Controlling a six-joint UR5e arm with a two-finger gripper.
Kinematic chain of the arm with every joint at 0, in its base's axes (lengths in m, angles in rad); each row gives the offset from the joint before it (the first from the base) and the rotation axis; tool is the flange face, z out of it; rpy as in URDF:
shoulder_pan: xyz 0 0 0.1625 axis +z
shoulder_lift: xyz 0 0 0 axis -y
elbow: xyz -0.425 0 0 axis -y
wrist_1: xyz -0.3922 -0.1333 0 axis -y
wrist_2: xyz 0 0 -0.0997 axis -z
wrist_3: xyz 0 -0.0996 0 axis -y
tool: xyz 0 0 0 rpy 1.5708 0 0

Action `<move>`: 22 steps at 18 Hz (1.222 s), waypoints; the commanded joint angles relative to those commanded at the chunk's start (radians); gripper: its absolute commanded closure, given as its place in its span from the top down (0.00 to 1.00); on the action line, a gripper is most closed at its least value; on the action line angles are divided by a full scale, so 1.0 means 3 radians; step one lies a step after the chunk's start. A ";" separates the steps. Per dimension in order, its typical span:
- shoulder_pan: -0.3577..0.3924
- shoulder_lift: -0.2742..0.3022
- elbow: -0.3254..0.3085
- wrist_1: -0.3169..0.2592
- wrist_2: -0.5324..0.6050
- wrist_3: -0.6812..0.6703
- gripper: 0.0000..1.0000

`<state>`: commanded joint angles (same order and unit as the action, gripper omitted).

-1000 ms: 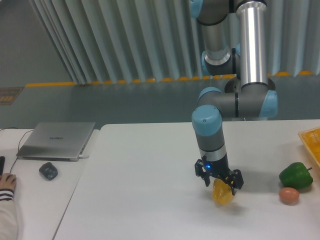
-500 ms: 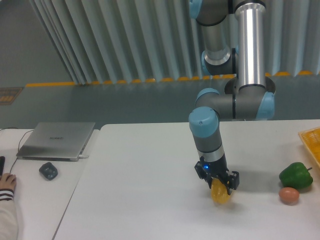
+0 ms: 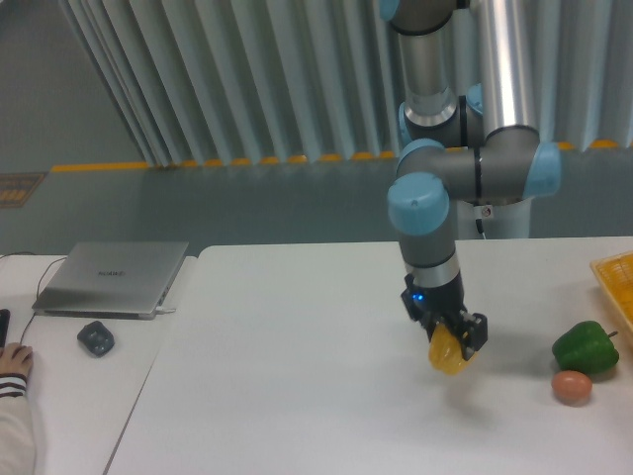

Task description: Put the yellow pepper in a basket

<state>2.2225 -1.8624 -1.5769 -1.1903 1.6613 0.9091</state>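
While the end effector (image 3: 450, 336) grips the yellow pepper (image 3: 448, 353), the green pepper (image 3: 585, 347) sits before the basket (image 3: 617, 279).

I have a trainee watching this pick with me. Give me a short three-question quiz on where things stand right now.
1. True or false: the gripper is shut on the yellow pepper.
2. Which lies nearer the basket: (a) the green pepper or (b) the laptop?
3. What small object sits just in front of the green pepper?

Key
1. True; the pepper is clear of the table.
2. (a)
3. The orange-pink egg.
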 joint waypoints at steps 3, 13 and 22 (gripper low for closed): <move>0.0240 0.0057 0.0015 0.0025 -0.0072 0.0527 0.38; 0.1069 0.0103 0.0102 0.0255 -0.0036 0.1938 0.38; 0.1560 0.0062 0.0066 0.0408 0.0372 0.3481 0.43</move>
<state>2.6905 -1.8438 -1.5570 -1.0679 1.7730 1.9534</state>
